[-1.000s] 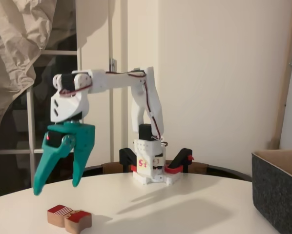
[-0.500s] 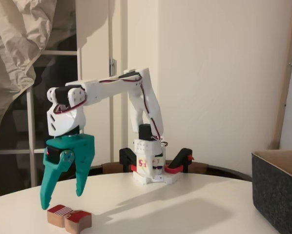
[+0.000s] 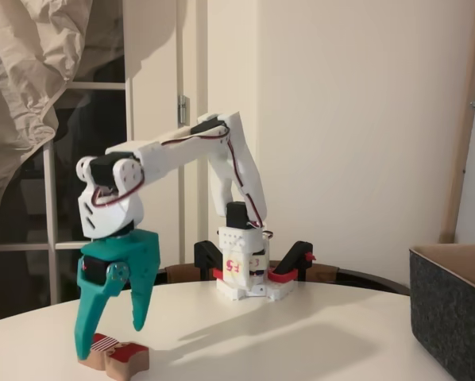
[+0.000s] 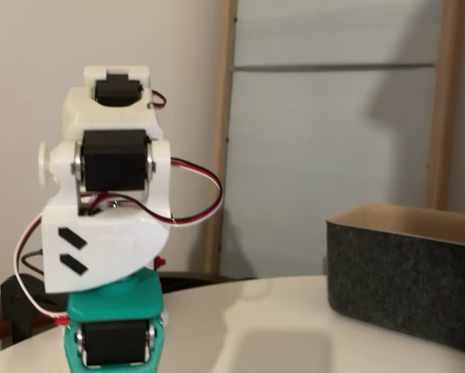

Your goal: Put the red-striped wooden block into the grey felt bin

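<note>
One fixed view shows the whole white arm, the teal gripper and the red-striped wooden block; the other shows the wrist from close up, the teal gripper body at the bottom edge, fingertips cut off. One block, one grey felt bin, one round white table. Jaws spread wide, pointing down. Block lies flat on the table at the left, well apart from the bin; left fingertip overlaps its striped end, right finger hangs just above it. Contact: can't tell.
</note>
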`<state>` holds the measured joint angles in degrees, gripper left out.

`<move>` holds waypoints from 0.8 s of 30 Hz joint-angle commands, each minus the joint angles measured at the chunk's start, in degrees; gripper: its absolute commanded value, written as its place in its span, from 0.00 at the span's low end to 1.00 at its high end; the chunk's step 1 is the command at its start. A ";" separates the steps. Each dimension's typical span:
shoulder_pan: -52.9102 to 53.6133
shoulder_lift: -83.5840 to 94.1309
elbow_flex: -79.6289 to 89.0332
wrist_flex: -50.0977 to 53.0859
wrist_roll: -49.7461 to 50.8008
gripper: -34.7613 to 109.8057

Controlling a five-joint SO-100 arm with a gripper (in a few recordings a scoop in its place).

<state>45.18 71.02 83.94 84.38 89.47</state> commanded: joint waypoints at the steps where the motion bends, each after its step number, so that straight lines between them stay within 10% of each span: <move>1: 0.26 -0.18 -0.62 1.41 0.70 0.47; 24: -1.23 -7.12 -0.79 0.97 0.62 0.42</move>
<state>43.77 63.98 83.67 84.38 89.74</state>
